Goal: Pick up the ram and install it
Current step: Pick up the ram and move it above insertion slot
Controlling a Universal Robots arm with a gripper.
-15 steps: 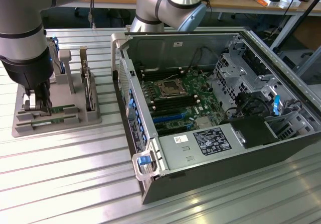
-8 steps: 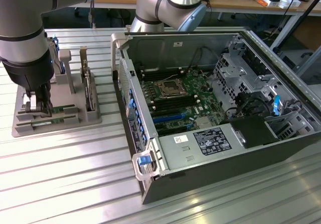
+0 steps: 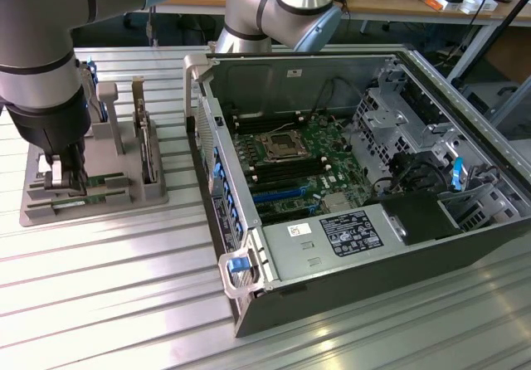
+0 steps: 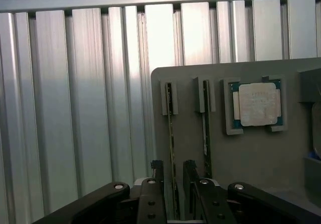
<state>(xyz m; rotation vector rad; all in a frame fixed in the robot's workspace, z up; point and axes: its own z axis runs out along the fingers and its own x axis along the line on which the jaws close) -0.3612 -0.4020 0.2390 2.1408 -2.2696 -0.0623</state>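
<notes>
Two ram sticks stand on edge in slots of a grey holder tray. The ram nearer the tray's edge runs straight between my fingers. My gripper is open, with one finger on either side of that stick and a small gap left on each side. A second ram stick stands parallel beside it. In the exterior view my gripper hangs low over the holder tray at the exterior view's left.
A square silver processor chip sits in its own pocket of the tray. The open computer case lies to the exterior view's right, its motherboard showing dark memory slots beside the processor socket. Ribbed aluminium table all around.
</notes>
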